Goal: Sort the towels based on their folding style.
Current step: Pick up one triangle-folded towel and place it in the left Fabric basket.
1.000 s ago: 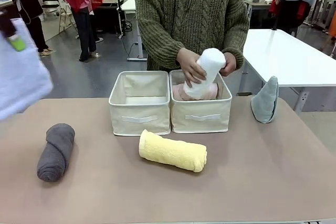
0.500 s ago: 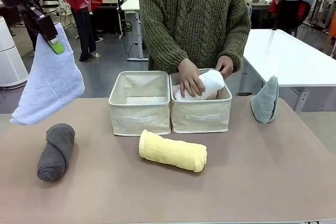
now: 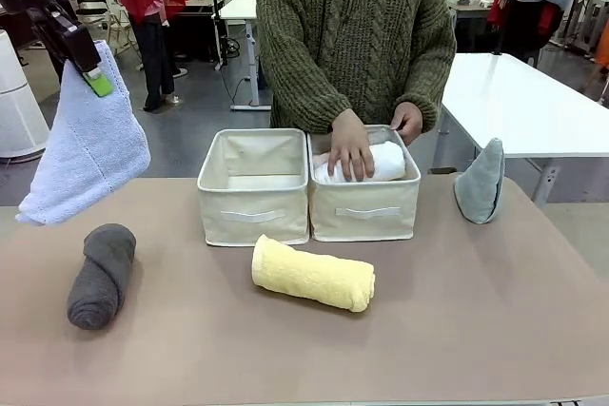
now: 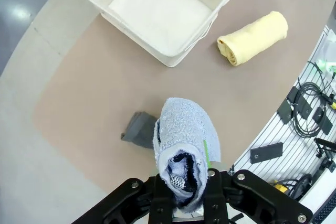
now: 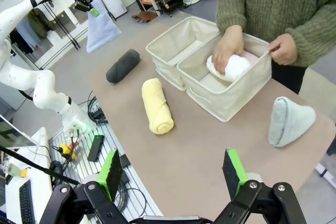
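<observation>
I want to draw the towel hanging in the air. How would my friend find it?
Start at the brown table and look above its left end, over the dark grey roll. There the light blue towel hangs from the left gripper, jaws shut on its top. It is the one towel in the air, drooping loose, not rolled.

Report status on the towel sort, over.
Left gripper, jaws shut on light blue terry towel, held above table. Right gripper, jaws open, holding nothing. Person's hand presses white rolled towel into right beige fabric bin.
</observation>
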Motion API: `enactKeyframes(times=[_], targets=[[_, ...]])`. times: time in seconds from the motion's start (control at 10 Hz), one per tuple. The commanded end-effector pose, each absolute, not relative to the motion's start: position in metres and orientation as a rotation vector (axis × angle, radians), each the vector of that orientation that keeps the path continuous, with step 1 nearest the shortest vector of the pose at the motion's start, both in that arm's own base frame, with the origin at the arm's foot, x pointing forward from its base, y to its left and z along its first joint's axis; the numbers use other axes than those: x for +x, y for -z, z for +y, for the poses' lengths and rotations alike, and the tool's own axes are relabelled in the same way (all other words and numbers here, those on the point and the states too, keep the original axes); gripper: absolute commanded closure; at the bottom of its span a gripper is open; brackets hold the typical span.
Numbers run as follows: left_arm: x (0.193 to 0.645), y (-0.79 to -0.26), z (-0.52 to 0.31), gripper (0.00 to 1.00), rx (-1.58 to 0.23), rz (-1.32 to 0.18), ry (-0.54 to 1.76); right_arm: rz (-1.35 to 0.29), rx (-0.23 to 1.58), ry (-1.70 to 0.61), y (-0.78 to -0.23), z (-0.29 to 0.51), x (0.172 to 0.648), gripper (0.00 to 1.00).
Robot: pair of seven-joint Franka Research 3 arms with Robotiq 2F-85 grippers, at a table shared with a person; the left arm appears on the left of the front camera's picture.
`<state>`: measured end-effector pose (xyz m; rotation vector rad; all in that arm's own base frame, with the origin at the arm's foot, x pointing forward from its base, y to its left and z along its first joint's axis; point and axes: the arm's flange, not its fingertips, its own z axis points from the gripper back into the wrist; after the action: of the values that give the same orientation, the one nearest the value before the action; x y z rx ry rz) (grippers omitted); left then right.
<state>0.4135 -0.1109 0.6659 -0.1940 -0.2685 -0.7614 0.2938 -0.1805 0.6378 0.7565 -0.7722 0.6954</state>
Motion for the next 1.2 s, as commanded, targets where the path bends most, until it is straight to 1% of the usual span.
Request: enactKeyframes(times=[0.0, 0.1, 0.4, 0.8, 1.1], targets=[[0.414, -0.666, -0.111, 0.83, -0.194, -0.268, 0.761, -0.796, 0.775, -0.714, -0.637, -0.181, 0.295, 0.00], [0.426, -0.675, -0.128, 0.83, -0.206, -0.309, 0.822, -0.796, 0.775, -0.714, -0.637, -0.181, 0.295, 0.00], [0.453, -0.683, -0.180, 0.83, -0.175, -0.324, 0.918, -0.796, 0.775, -0.714, -0.637, -0.181, 0.295, 0.00], [0.470, -0.685, -0.240, 0.83, -0.140, -0.328, 1.017, -0.796, 0.775, -0.714, -0.637, -0.181, 0.295, 0.00], [0.484, -0.673, -0.282, 0.83, -0.105, -0.312, 1.122, -0.796, 0.775, -0.714, -0.637, -0.181, 0.295, 0.00]])
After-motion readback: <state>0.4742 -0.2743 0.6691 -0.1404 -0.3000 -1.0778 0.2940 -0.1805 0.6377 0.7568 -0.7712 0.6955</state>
